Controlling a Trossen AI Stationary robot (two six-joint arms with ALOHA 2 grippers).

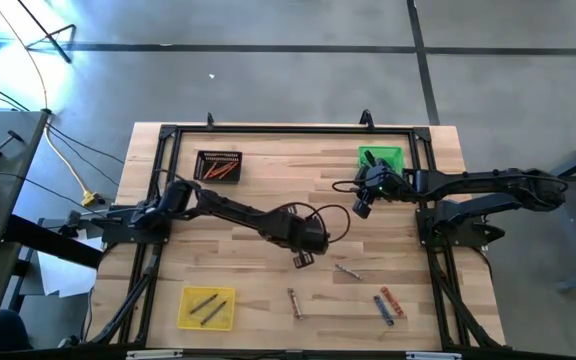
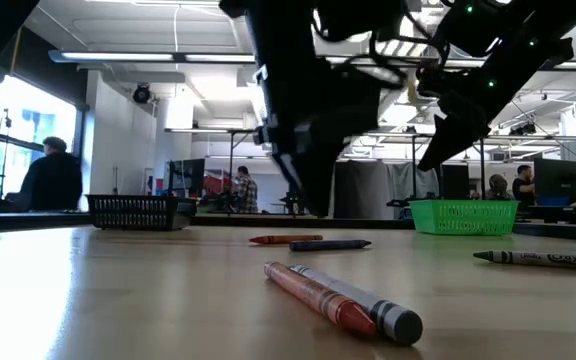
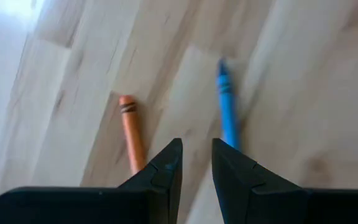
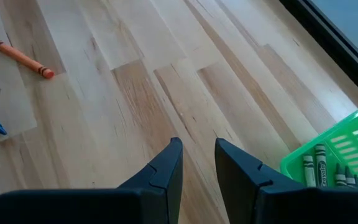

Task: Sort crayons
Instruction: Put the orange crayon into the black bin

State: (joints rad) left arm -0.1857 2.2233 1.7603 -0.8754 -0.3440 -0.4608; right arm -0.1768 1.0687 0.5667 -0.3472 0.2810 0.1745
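Loose crayons lie flat on the wooden table: a grey one [image 1: 346, 271], an orange-red and grey pair [image 1: 293, 302] [image 2: 338, 300], and a blue one [image 1: 381, 308] beside an orange one [image 1: 392, 300]. My left gripper [image 1: 303, 258] hangs over the table's middle, narrowly open and empty. Its wrist view shows the orange crayon [image 3: 131, 130] and the blue crayon [image 3: 227, 109] beyond its fingers [image 3: 196, 155]. My right gripper [image 1: 363, 205] hovers just near of the green tray [image 1: 380, 158], narrowly open and empty [image 4: 197, 155].
A black tray [image 1: 218, 165] with orange crayons stands at the far left. The green tray [image 4: 337, 155] holds several crayons. A yellow tray [image 1: 208, 307] with dark crayons sits near the front left. A black frame [image 1: 268, 128] borders the table. People stand in the room beyond [image 2: 53, 175].
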